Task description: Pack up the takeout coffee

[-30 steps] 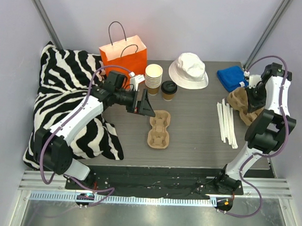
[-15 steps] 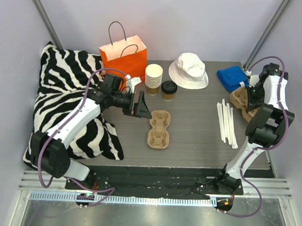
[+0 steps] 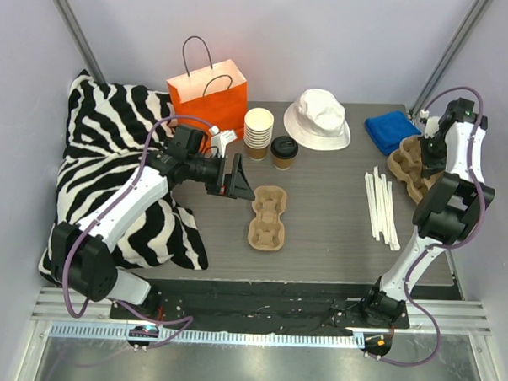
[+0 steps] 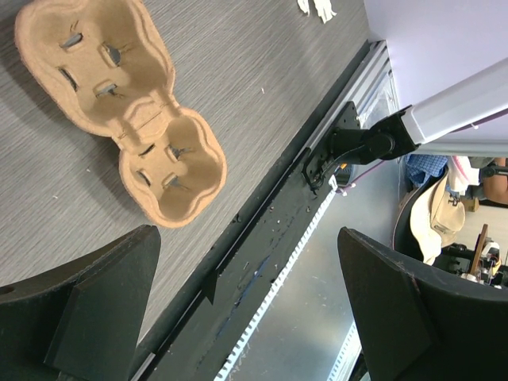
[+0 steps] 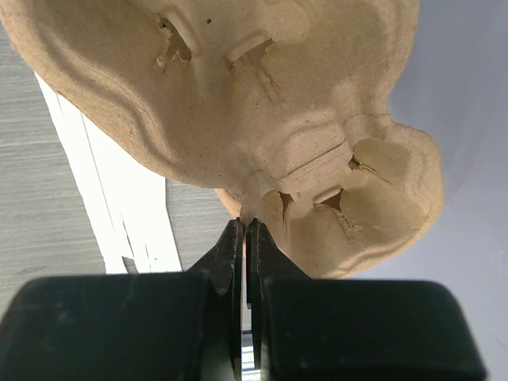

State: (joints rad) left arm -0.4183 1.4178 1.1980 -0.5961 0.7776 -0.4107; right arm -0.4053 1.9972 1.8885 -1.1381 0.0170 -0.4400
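The takeout coffee (image 3: 283,152) stands upright on the bench (image 3: 336,236), black lid on top, its long axis straight up from the surface. It sits ahead of my left fingers (image 3: 242,183) and a little to their far side, near but apart from them. My left fingers are spread as wide as they go and hold nothing. In my left wrist view they frame the two-cup pulp carrier (image 4: 131,103), which lies flat just off their tips on the near side; the coffee does not show there.

A stack of lidless paper cups (image 3: 258,128) stands just beside the coffee, on the side nearer my left fingers. The orange paper bag (image 3: 209,96) is behind the stack and the white bucket hat (image 3: 317,117) is beyond the coffee.

My right fingers (image 5: 232,254) are well away from the coffee, pressed together, tips at the waist of another pulp carrier (image 5: 262,103). I cannot tell whether they pinch its edge. White straws (image 5: 111,198) lie beside it.
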